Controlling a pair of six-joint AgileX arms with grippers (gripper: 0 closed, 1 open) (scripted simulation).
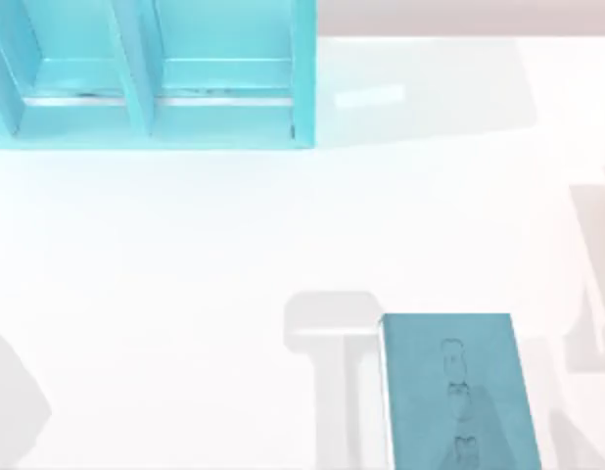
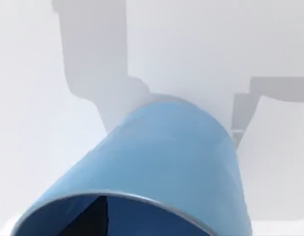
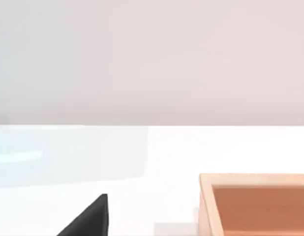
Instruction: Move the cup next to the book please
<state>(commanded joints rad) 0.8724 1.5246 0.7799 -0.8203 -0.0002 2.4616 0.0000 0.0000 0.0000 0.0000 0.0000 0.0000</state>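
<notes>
Tabletop (image 1: 185, 294) is plain white & glossy, w/ soft grey shadows of the arms lying across it in the top view. Behind its far edge runs a pale pinkish-grey wall (image 3: 152, 59), seen from the right wrist.

Nearest in the top view, at the near edge right of centre, the book (image 1: 459, 392) lies flat: teal-blue cover, faint darker figures down its middle, thin pale edge on its left side. Bare white surface lies all round it. Far back at the top view's left stands a big bright-cyan shelf unit (image 1: 151, 73) w/ two open compartments, well apart from the book.

Right wrist view: a light wooden box (image 3: 255, 204) w/ an orange-brown inside sits on the tabletop, and a dark wedge-shaped tip (image 3: 90, 219) pokes in at the frame's lower edge; what it belongs to can't be told. Right pincer's opening: can't tell.

Left wrist view: the cup (image 2: 162, 162) is very close to the camera, blue, tilted so its rim faces the lens, w/ white tabletop behind it. A dark shape shows inside the rim. Whether the left pincer grips the cup: can't tell.
</notes>
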